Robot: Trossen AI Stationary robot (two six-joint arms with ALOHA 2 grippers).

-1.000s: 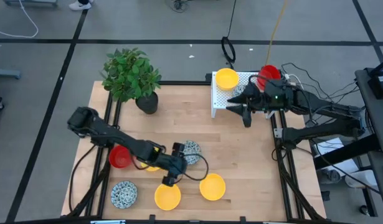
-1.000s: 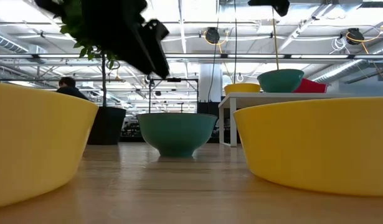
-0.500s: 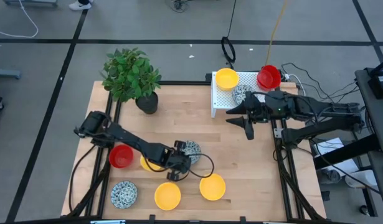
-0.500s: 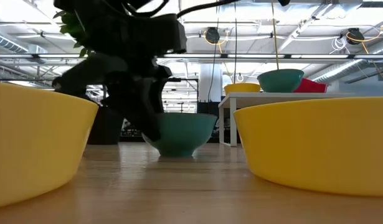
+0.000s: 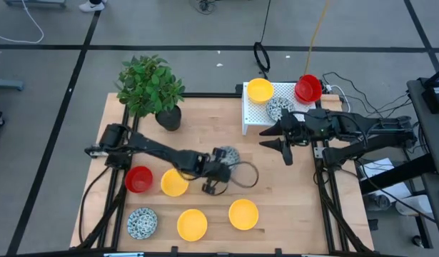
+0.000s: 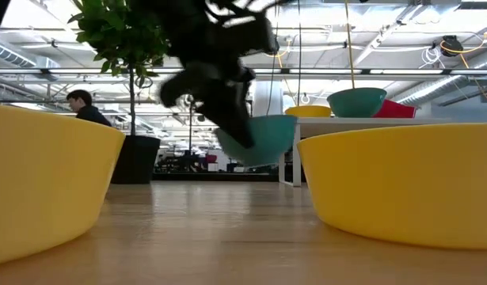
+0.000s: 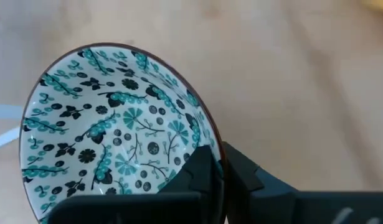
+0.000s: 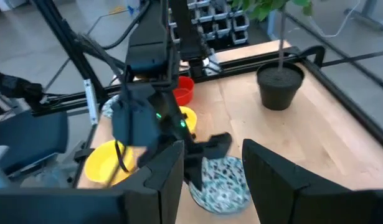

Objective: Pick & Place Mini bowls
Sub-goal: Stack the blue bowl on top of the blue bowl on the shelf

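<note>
Since earlier frame: speckled bowl (image 5: 227, 156) off table, now lifted and tilted in left gripper (image 5: 220, 165), fingers (image 7: 200, 171) pinching rim. Bowl hangs over table mid-way between yellow bowls (image 5: 243, 213) and white rack (image 5: 276, 103). Judgement: carry step; rim pinch shallow, so keep travel slow, hold tilt steady, clear rack edge before lowering. Right gripper (image 5: 279, 137) waits just beside rack, fingers spread, holding nothing; route bowl around it.

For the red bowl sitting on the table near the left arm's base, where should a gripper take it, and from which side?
Probably by the rim, coming straight down: the red bowl sits upright and open, so one finger can go inside the wall and one outside. The side away from the yellow bowl looks freest. The left gripper holds a patterned bowl the same way.
</note>
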